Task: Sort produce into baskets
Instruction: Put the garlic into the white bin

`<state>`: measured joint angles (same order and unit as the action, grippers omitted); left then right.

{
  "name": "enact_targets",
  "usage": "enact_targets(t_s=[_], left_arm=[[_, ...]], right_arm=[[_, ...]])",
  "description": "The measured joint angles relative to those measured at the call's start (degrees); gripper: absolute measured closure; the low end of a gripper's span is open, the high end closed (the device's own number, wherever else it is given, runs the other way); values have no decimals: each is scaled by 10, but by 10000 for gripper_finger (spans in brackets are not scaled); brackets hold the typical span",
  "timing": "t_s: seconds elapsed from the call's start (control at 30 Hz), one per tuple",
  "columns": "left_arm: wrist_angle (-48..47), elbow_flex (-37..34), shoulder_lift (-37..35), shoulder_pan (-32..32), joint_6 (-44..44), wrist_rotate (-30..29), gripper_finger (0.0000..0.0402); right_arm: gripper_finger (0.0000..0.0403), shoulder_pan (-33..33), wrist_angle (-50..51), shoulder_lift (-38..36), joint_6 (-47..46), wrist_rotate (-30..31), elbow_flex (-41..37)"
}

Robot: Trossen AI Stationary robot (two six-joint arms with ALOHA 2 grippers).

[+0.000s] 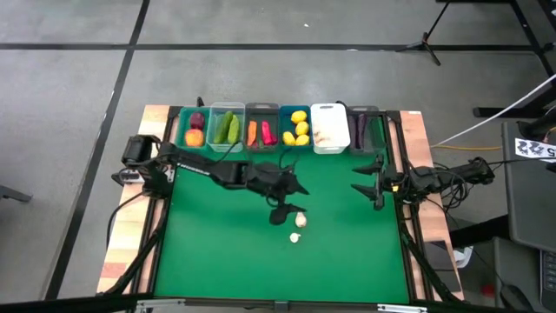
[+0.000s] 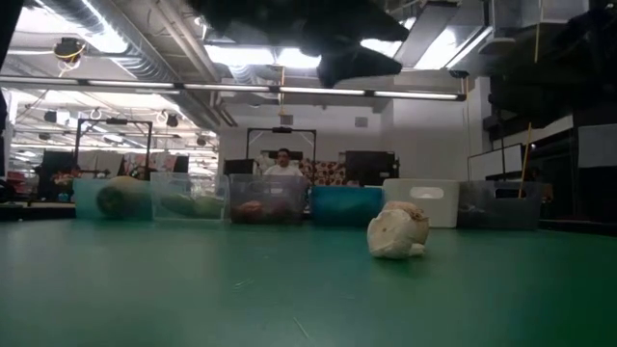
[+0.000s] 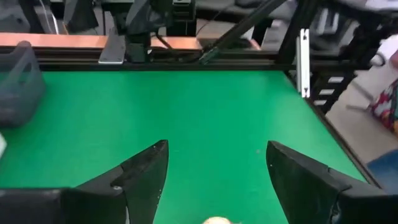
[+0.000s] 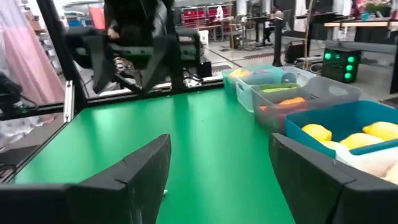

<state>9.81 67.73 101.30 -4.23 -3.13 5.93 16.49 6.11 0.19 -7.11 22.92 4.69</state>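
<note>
The left gripper, fingers spread, hovers over the garlic near the white bin; probably light, hard, lumpy—pinch its widest middle.

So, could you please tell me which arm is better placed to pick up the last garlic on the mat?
The left. Its open end effector hovers right beside the garlic, whereas the right end effector waits open near the table's right edge.

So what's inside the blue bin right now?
The blue bin holds yellow lemons; four show from above, three in the right wrist view. Whether anything lies beneath them cannot be seen.
</note>
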Motion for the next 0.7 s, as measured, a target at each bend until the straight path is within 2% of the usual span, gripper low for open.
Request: enact_targets(t_s=[0.1, 0.2, 0.37, 0.7], left_arm=[[107, -57, 5, -8, -24, 0, 137], [158, -89, 9, -15, -38, 0, 137], [166, -93, 20, -20, -25, 0, 137], [192, -93, 89, -17, -25, 1, 137]], right_arm=[[134, 0, 17, 0, 0, -5, 0], [134, 0, 30, 0, -3, -39, 1], [134, 0, 35, 0, -11, -76, 0], [134, 0, 38, 11, -3, -76, -2]])
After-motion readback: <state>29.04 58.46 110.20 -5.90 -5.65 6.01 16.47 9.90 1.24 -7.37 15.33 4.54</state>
